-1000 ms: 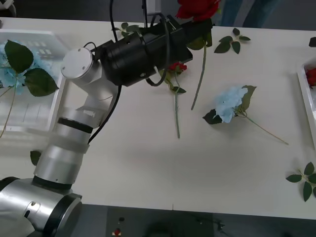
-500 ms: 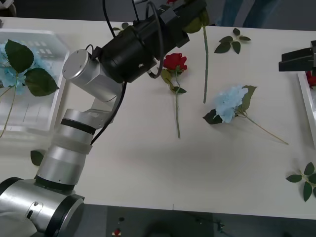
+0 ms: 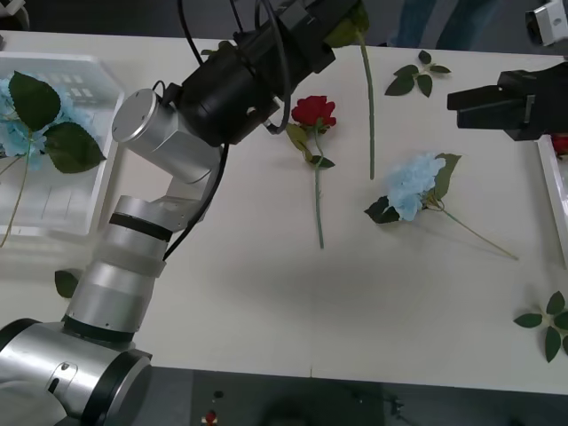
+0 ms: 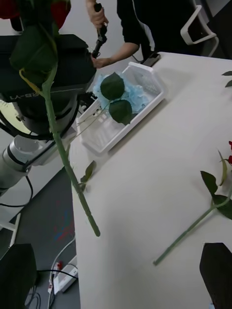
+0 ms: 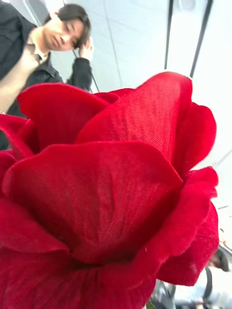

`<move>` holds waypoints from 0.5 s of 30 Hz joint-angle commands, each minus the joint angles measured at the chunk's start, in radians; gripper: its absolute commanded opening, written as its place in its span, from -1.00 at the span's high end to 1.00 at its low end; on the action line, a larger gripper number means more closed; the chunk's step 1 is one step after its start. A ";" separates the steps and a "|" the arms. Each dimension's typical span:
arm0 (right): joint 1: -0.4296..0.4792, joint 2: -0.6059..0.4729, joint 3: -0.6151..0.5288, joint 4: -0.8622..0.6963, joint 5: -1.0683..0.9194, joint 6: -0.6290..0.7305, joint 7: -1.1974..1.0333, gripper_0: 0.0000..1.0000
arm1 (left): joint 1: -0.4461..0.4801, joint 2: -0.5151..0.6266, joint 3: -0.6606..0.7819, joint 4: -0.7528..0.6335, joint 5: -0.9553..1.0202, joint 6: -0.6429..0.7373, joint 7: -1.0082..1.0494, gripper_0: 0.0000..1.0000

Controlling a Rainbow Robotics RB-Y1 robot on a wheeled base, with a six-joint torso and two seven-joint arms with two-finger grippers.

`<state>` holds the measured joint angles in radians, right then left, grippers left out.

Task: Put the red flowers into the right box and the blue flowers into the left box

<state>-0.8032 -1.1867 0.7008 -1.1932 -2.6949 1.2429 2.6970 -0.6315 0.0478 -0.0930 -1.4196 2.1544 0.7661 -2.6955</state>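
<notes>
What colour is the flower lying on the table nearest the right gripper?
Pale sky blue, with dark green leaves: the blue flower. The front view shows it best.

deep red rose on a green stem; second red rose; pale blue flower with dark green leaves; white left box; white table.

The left arm rises from the lower left of the front view, bends at a pale elbow and reaches toward the top centre, where its left pincer is clamped on a rose stem. The right pincer enters from the right edge, upper right, black fingers parted, holding nothing.
</notes>
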 commanded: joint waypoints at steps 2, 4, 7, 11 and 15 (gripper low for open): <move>-0.028 0.009 0.016 -0.057 0.001 0.009 0.008 -1.00 | -0.007 -0.052 -0.022 -0.015 0.013 -0.036 -0.010 1.00; -0.028 0.027 0.017 -0.068 0.010 0.007 0.008 -1.00 | -0.007 -0.065 -0.022 -0.002 0.012 -0.037 -0.010 1.00; -0.028 0.053 0.017 -0.072 0.012 0.007 0.008 -1.00 | -0.011 -0.065 -0.022 0.004 -0.011 -0.040 -0.010 1.00; -0.028 0.084 0.017 -0.074 0.012 0.003 0.008 -1.00 | -0.016 -0.065 -0.022 0.011 -0.036 -0.042 -0.010 1.00; -0.028 0.116 0.016 -0.077 0.015 -0.014 0.008 -1.00 | -0.016 -0.065 -0.033 0.022 -0.036 -0.042 -0.010 1.00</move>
<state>-0.8037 -1.0812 0.7358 -1.2535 -2.6799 1.2415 2.6970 -0.6315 -0.0129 -0.0964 -1.3940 2.1157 0.7317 -2.6955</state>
